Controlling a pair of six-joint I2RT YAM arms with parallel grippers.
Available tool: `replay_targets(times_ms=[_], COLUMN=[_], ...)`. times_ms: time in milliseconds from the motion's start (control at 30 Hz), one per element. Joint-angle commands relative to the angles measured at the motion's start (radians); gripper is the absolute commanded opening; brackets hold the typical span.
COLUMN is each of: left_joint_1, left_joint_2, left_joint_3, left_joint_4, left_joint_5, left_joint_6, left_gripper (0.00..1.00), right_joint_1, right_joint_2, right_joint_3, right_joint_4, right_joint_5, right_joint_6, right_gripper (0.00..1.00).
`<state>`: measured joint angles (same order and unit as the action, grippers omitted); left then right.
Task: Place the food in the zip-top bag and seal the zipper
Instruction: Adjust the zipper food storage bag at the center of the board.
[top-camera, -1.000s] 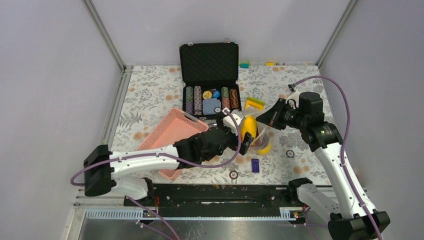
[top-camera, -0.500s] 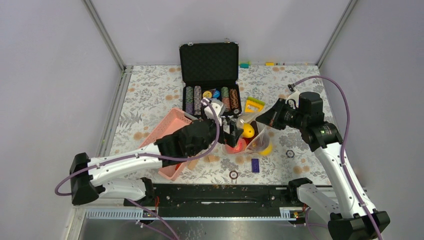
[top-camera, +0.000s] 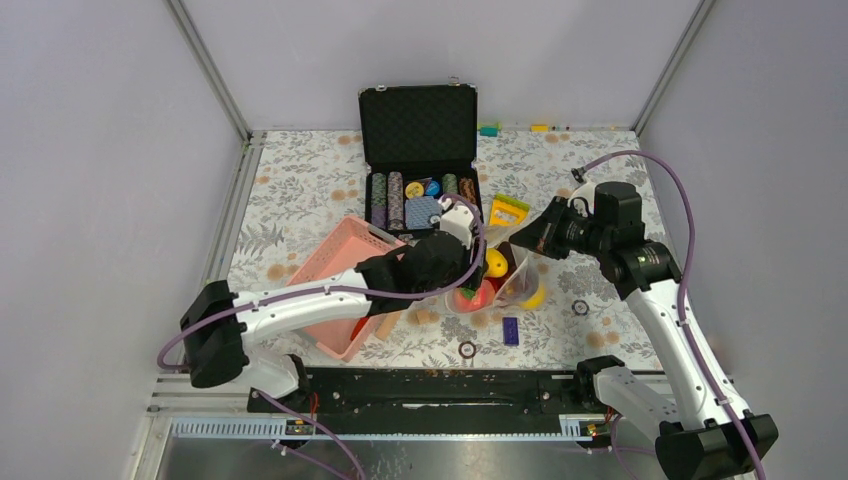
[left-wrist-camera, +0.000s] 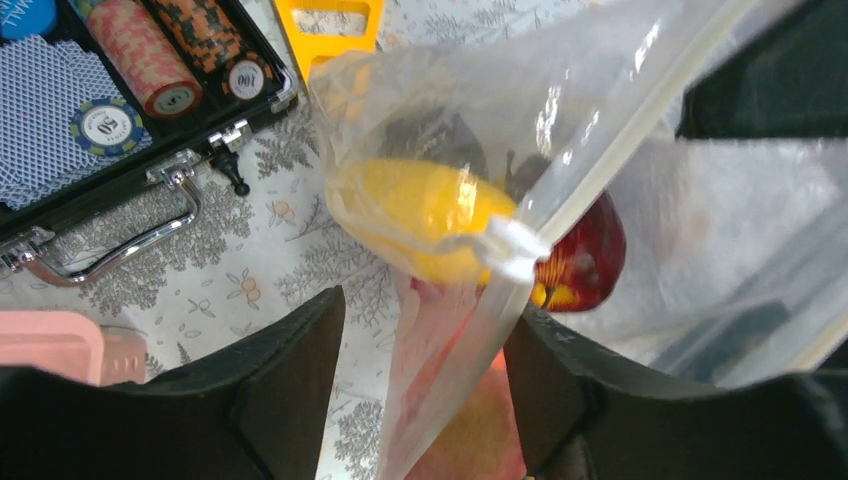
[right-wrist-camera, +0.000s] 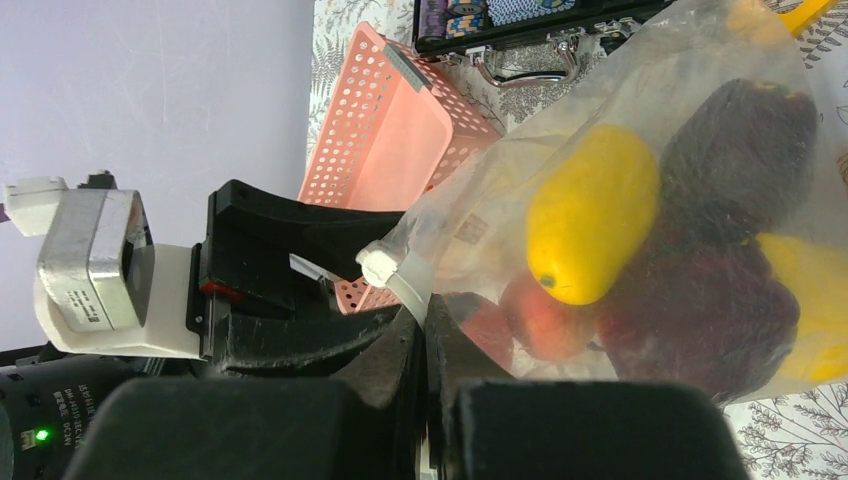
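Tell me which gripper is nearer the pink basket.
Left. The left gripper sits just off the rim of the pink basket, fingers straddling the mouth edge of the zip-top bag. The right gripper pinches the bag from its other side, farther from the basket.

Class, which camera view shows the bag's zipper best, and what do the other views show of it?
Left wrist: the zipper runs long and sharp down to its white slider. Right wrist shows only the slider and a short stretch. Top external: too small to tell.
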<state>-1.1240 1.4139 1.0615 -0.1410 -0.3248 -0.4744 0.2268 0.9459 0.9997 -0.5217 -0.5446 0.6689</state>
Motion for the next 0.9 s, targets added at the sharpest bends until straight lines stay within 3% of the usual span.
replay_targets(times_ms=[0, 100, 233, 267, 433, 500, 700, 867], left_joint_1=[-0.003, -0.003, -0.003, -0.003, -0.006, -0.01, -0.016, -0.016], left_joint_2=[0.05, 0.088, 0.122, 0.127, 0.121, 0.106, 0.079, 0.081], left_joint_3=[0.111, 0.169, 0.221, 0.244, 0.334, 0.344, 0.358, 0.378], left_joint_4=[0.001, -0.066, -0.122, -0.158, -0.34, -0.37, -0.451, -0.484], left_joint_5=[-0.159, -0.214, -0.236, -0.243, -0.261, -0.26, -0.266, -0.287], left_joint_6=[-0.083, -0.118, -0.155, -0.168, -0.307, -0.36, -0.499, -0.533], left_gripper=[0.49, 0.35, 0.02, 0.0, 0.0, 0.0, 0.0, 0.0], right_joint_1=[0.003, 0.003, 0.003, 0.005, 0.066, 0.13, 0.316, 0.42], right_joint_2=[-0.002, 0.004, -0.002, -0.007, -0.029, -0.037, -0.052, -0.104], right_joint_3=[0.033, 0.043, 0.064, 0.068, 0.104, 0.115, 0.141, 0.082], right_joint_4=[0.045, -0.002, -0.071, -0.092, -0.203, -0.226, -0.312, -0.357], right_joint_5=[-0.045, -0.03, 0.024, 0.046, 0.257, 0.373, 0.7, 0.805], right_joint_6=[-0.014, -0.041, -0.089, -0.106, -0.178, -0.199, -0.163, -0.075], right_gripper=[0.0, 0.03, 0.14, 0.19, 0.5, 0.57, 0.64, 0.65])
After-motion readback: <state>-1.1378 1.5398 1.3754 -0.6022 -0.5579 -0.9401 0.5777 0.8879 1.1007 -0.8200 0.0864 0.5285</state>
